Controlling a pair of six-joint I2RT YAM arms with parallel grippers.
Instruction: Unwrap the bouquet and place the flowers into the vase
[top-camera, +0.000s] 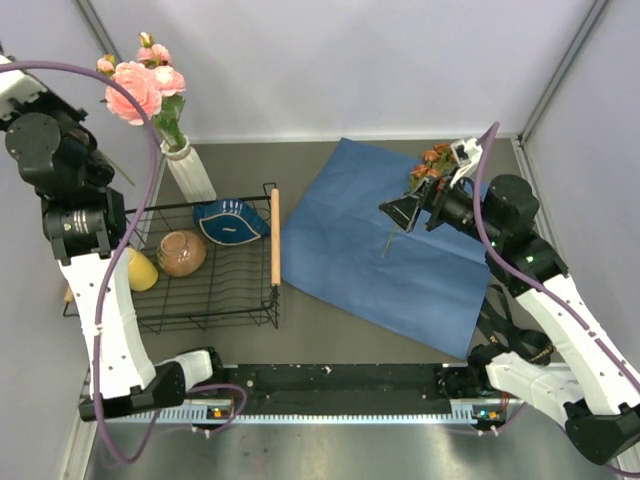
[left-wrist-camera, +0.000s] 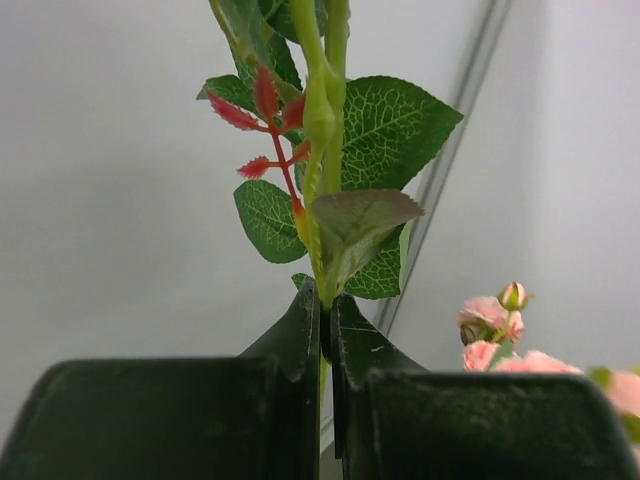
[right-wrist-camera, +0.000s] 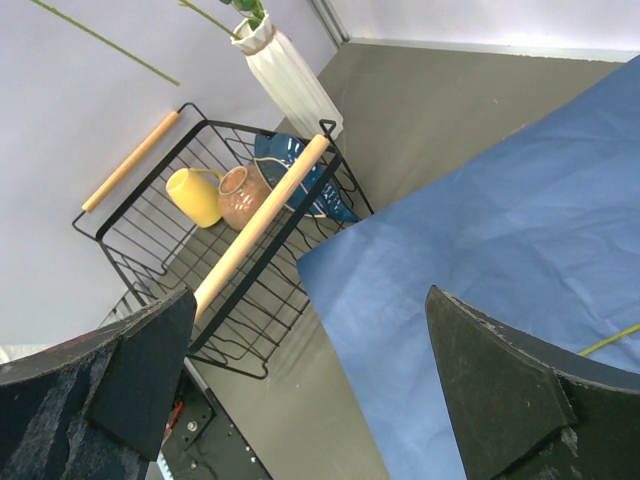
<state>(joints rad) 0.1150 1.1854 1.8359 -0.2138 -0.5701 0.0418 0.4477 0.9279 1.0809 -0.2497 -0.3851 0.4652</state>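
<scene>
Black base rail (top-camera: 340, 385) sits nearest in the overhead view; beyond it the blue paper (top-camera: 350, 260) lies spread on the desk (top-camera: 320, 335), with rust-orange flowers (top-camera: 435, 158) beside the right gripper (top-camera: 405, 212), its fingers wide apart and empty. Pink flowers (top-camera: 140, 85) stand in the vase (top-camera: 190, 172). Left wrist: the left gripper (left-wrist-camera: 322, 300) has its fingers clamped on a green stem (left-wrist-camera: 322, 110) just below the leaves; it looks light, springy, probably slick, best pinched low. Right wrist: a loose stem (right-wrist-camera: 612, 338) lies beside one spread finger, well apart from the vase
</scene>
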